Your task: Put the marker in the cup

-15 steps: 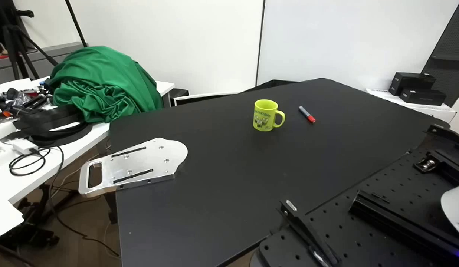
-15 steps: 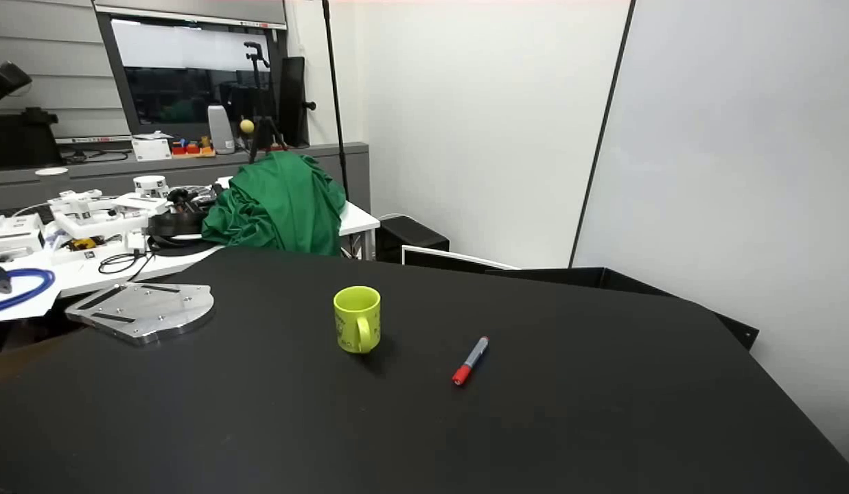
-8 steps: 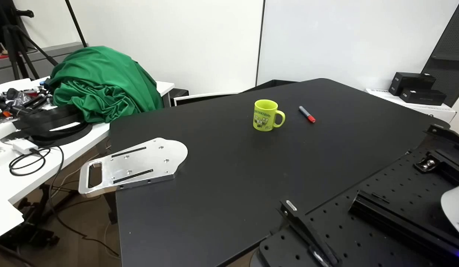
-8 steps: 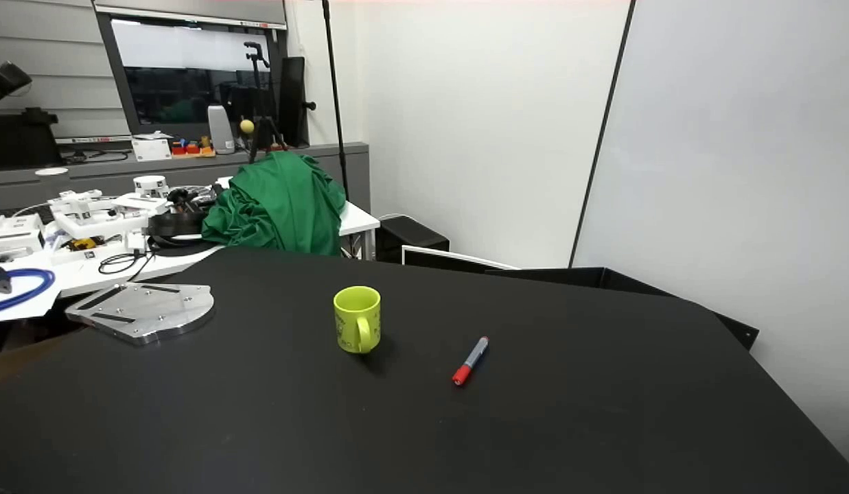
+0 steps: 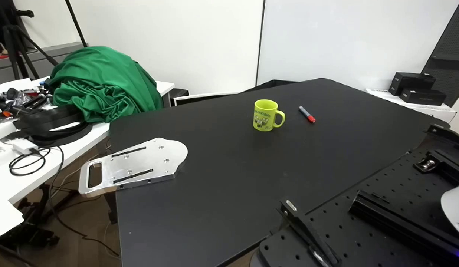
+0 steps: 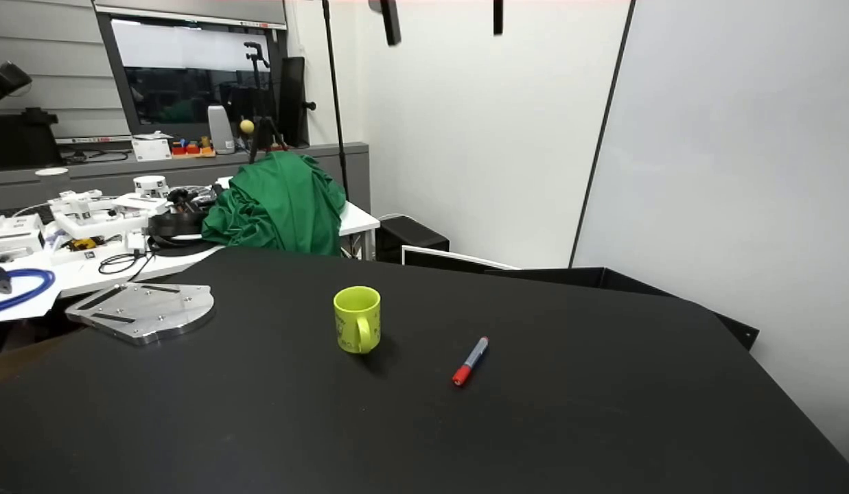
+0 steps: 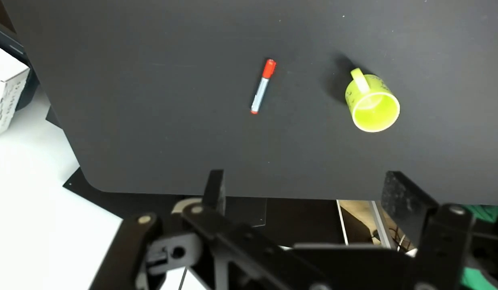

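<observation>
Overhead, the robot's hand [image 7: 305, 187] hung well above a black counter [image 7: 152, 129], its two fingers [image 7: 406, 205] spread wide apart across the lower part of the wrist view; in an exterior view, the dark fingertips [image 6: 390, 22] showed at the top edge. Below, the marker [image 7: 263, 86], with a red cap and pale gray barrel, lay flat on the counter, its cap pointing away from the fingers in the wrist view. Near the marker but apart from it, the cup [image 7: 371, 104], a yellow-green mug with dark drawings on its side, stood upright; in an exterior view, its handle [image 6: 364, 335] faced the camera. Well apart from both, a silver metal plate [image 5: 140, 162] with a cut-out grip rested at the counter's edge, one end jutting past the side. Past the plate, green cloth [image 5: 99, 81] lay heaped on a white desk [image 5: 6, 189] cluttered with black and white gear. Two black boxes [image 5: 422, 97] sat beyond the counter, a perforated black board [image 5: 400, 185] bordered another side, and a black tripod [image 6: 257, 65] stood behind the cloth.
</observation>
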Controlling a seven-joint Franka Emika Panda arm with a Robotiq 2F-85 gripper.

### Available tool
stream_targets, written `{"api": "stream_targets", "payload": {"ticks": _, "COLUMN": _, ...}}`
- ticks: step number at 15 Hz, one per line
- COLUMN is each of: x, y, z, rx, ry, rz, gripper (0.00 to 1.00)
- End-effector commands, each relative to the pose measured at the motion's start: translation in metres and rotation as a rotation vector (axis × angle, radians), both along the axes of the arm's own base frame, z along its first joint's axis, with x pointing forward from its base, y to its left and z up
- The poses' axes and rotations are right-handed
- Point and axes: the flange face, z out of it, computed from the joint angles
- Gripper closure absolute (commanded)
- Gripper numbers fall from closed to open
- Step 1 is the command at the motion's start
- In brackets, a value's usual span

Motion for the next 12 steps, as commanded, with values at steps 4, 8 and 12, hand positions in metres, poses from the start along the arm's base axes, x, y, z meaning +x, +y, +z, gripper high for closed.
{"api": "stream_targets", "payload": {"ticks": 4, "x": 0.104, "y": -0.044, "z": -0.076, "rx": -0.019, "ry": 0.082, "rz": -0.065, "gripper": 0.00}}
{"api": "stream_targets", "payload": {"ticks": 8, "x": 0.157, "y": -0.066, "z": -0.137, "rx": 0.052, "ry": 0.088, "rz": -0.121, "gripper": 0.00}}
{"api": "stream_targets", "payload": {"ticks": 12, "x": 0.186, "y": -0.072, "z": -0.203, "rx": 0.154, "ry": 0.094, "rz": -0.193, "gripper": 0.00}}
